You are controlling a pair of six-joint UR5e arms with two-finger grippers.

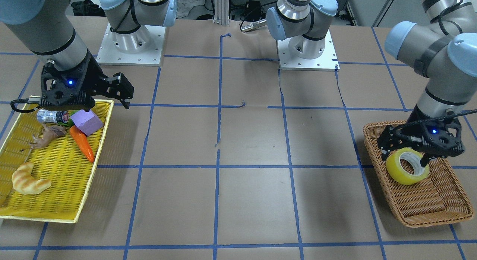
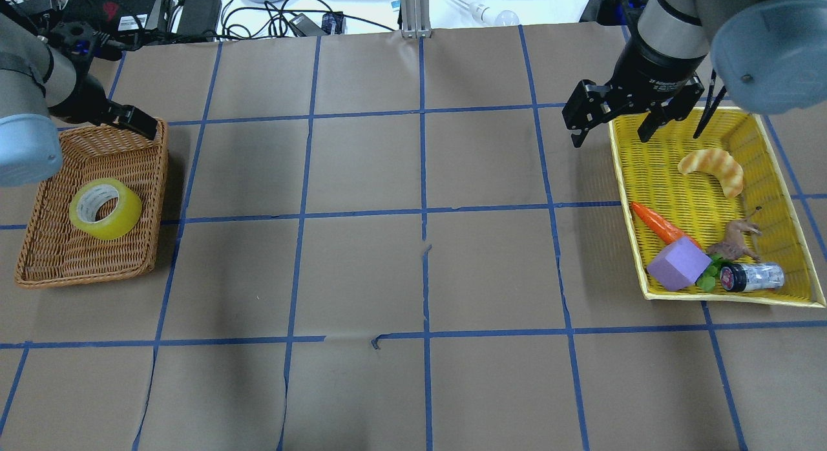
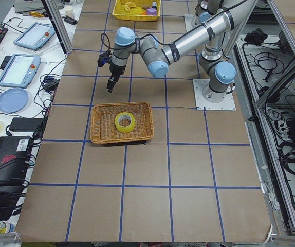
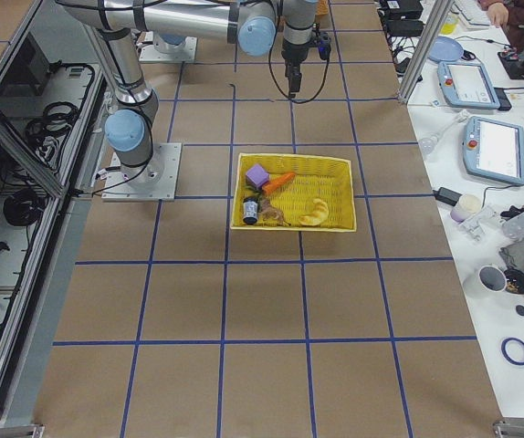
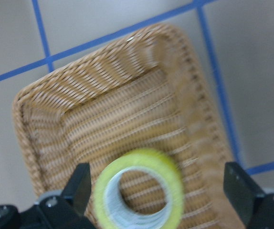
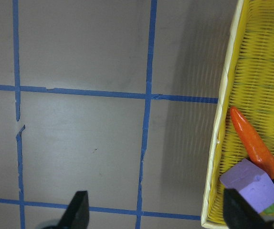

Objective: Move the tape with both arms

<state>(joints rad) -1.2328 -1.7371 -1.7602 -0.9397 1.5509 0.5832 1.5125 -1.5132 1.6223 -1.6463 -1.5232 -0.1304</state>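
The yellow tape roll (image 2: 105, 208) lies in a brown wicker basket (image 2: 39, 270) on the table's left side. It also shows in the front view (image 1: 407, 166) and the left side view (image 3: 124, 121). My left gripper (image 1: 408, 155) is open and empty. It hovers above the basket, clear of the tape. In the left wrist view (image 5: 160, 191) the tape (image 5: 139, 191) sits below, between the two fingers. My right gripper (image 2: 610, 125) is open and empty. It hangs near the left edge of the yellow tray (image 2: 623, 199).
The yellow tray holds a croissant (image 2: 711, 168), an orange toy carrot (image 2: 659, 225), a purple block (image 2: 678, 263), a toy animal (image 2: 736, 241) and a small bottle (image 2: 753, 278). Brown paper with a blue tape grid covers the table. The arm bases (image 1: 130, 44) stand at the robot's edge.
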